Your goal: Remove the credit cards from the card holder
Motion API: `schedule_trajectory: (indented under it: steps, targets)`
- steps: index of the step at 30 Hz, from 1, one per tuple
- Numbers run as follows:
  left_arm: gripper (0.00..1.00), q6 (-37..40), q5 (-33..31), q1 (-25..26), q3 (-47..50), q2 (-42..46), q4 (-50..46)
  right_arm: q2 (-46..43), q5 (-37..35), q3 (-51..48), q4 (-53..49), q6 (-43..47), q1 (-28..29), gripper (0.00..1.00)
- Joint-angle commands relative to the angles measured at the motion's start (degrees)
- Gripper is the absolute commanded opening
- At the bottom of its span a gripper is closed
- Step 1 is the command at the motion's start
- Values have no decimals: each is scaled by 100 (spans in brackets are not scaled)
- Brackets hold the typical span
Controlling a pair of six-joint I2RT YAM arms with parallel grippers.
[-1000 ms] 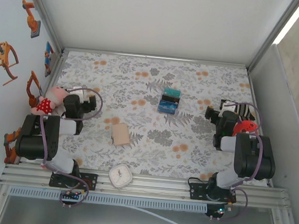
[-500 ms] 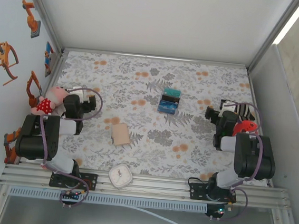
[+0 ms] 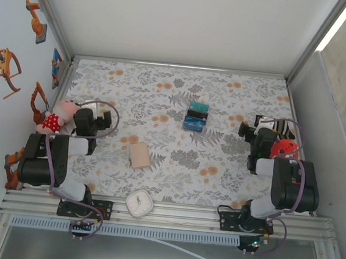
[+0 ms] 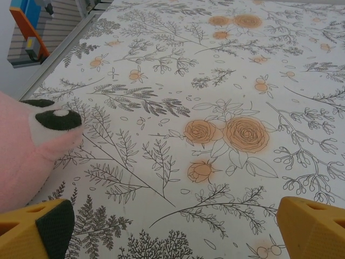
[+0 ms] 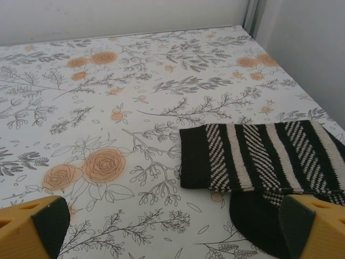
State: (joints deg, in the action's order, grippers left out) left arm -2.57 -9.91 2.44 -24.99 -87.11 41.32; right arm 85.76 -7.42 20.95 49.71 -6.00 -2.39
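The card holder (image 3: 140,155) lies flat and folded shut on the floral tablecloth (image 3: 165,86), near and a little left of the middle, well apart from both arms. A teal, blue and black block (image 3: 195,117) sits farther back to its right, and a small white square object (image 3: 139,203) rests at the near rail. The left gripper (image 4: 172,232) is at the left side, jaws spread wide over bare cloth beside a pink plush toy (image 4: 24,162), and the right gripper (image 5: 172,226) at the right side is likewise wide open, a black-and-white striped sock (image 5: 259,156) just ahead of it.
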Motion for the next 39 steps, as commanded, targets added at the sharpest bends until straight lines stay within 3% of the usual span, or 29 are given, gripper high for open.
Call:
schedule_trajectory:
  steps: [1,5,10,13,18,28,39]
  targets:
    - [97,86,-346,191,-533,320,-867,-320,-182,-41,-161,-67,-12,98]
    - [97,245,-984,585,-952,418,-1666,-585,-264,-30,-402,-80,-9,96]
    - [97,-99,-1096,881,-1027,831,-2328,-1060,-336,-8,-829,-93,-15,95]
    - [97,-128,-1513,1128,-1132,1142,-2903,-1392,-375,120,-1337,-200,-15,95]
    - [97,-601,-1381,1285,-997,1912,-3491,-1716,-304,478,-2251,-362,10,95]
    - [97,-1891,-502,1402,-845,3126,-4603,-1988,-404,1033,-3653,-543,422,99]
    - [97,-3797,-580,2341,-820,3914,-6393,-2274,-1027,1803,-5516,-961,1283,100]
